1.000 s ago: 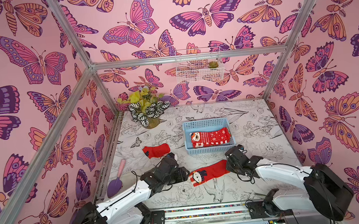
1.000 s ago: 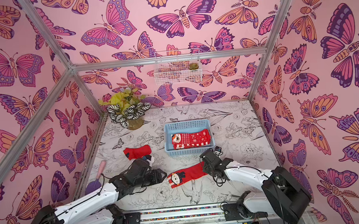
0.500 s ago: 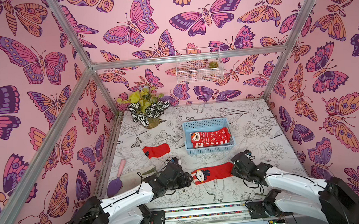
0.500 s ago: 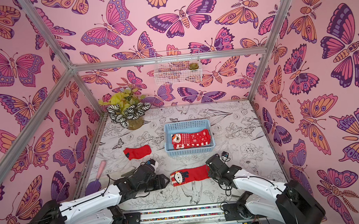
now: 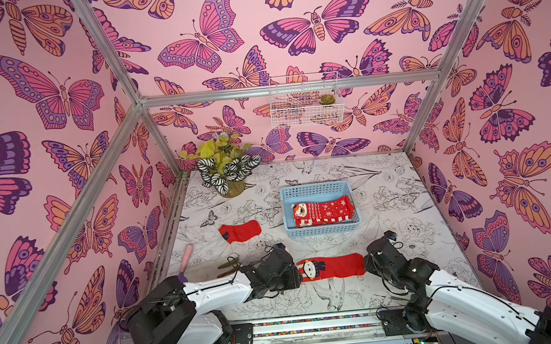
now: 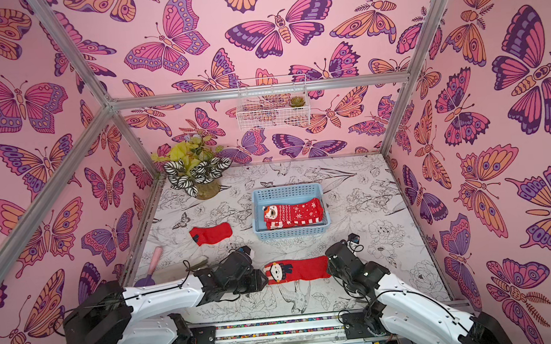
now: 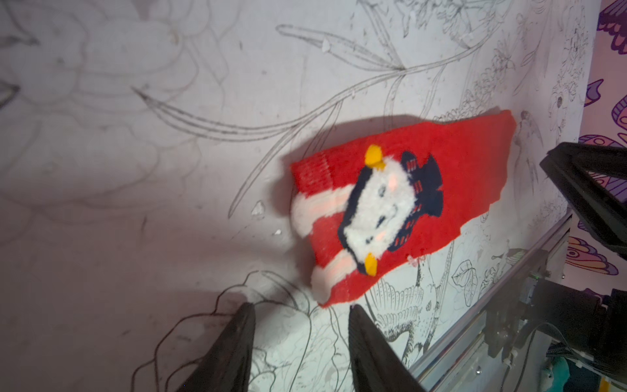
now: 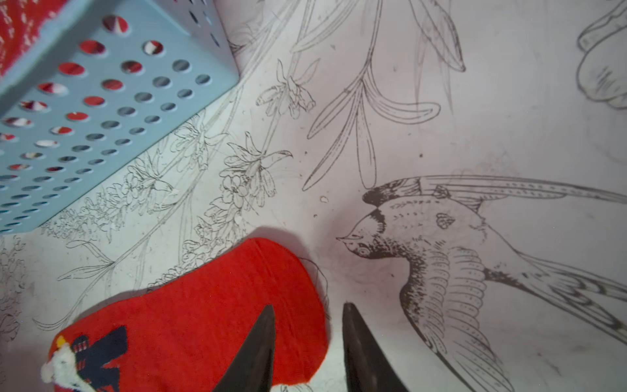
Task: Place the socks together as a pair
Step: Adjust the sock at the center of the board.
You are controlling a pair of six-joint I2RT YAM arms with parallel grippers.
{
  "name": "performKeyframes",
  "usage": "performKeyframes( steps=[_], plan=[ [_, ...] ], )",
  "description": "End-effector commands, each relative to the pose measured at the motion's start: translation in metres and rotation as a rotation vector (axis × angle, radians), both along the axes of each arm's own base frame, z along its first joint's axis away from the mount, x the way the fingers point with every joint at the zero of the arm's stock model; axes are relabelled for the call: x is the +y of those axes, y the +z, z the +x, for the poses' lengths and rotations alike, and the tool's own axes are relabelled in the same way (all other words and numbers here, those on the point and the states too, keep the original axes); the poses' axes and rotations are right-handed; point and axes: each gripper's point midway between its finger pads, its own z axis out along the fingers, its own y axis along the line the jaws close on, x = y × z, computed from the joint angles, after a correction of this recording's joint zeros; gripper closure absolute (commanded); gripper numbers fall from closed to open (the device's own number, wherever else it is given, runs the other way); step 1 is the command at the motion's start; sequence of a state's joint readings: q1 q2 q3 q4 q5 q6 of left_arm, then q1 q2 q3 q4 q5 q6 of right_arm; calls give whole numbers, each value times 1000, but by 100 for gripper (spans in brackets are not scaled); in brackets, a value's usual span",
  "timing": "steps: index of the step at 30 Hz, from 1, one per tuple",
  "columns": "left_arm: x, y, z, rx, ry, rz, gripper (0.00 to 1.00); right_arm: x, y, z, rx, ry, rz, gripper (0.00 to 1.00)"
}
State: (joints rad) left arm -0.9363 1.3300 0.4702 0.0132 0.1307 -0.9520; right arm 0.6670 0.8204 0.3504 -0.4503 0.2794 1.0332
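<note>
While both arms stretch low and inward over table (image 5: 404,203), left gripper (image 7: 302,307) and right gripper (image 8: 308,307) face each other, wrists near surface. Left jaws apart, nothing between. Right jaws apart too (one finger (image 8: 258,346) overlaps sock toe in wrist view; no grip seen). Flat between grippers: red sock (image 5: 337,267), white fuzzy face, dark figure, striped cuff. Cuff just off left fingertips, toe beside right ones. Beyond: blue basket (image 5: 315,187) holding snowflake-patterned socks (image 5: 329,210); plain red sock (image 5: 240,231) left of basket, apart.
</note>
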Motion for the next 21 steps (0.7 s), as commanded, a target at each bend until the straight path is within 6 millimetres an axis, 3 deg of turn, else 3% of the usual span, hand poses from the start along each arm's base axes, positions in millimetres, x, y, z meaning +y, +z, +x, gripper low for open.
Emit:
performKeyframes(
  steps=[1,4,7,9,10,13,14,20,21],
  plan=[
    [-7,-3,8,-19,6,4,54,1,9,12,-31,22,-43,64],
    [-10,-12,12,-21,10,12,57,12,7,18,-24,53,-28,64],
    [-14,-16,14,-17,-6,24,72,16,2,19,6,60,-35,65],
    [-13,-15,14,-25,-7,27,75,16,1,20,17,71,-53,68],
    [-9,-15,15,-33,-4,36,75,17,1,21,17,82,-62,69],
    [12,-12,16,-64,14,96,96,24,7,26,-8,142,-70,69],
    [20,-9,16,-80,17,118,98,27,11,29,-24,162,-71,69],
    [58,12,20,-118,38,208,98,47,35,48,-121,269,-72,69],
    [62,13,21,-116,44,212,80,53,40,52,-137,294,-70,69]
  ],
)
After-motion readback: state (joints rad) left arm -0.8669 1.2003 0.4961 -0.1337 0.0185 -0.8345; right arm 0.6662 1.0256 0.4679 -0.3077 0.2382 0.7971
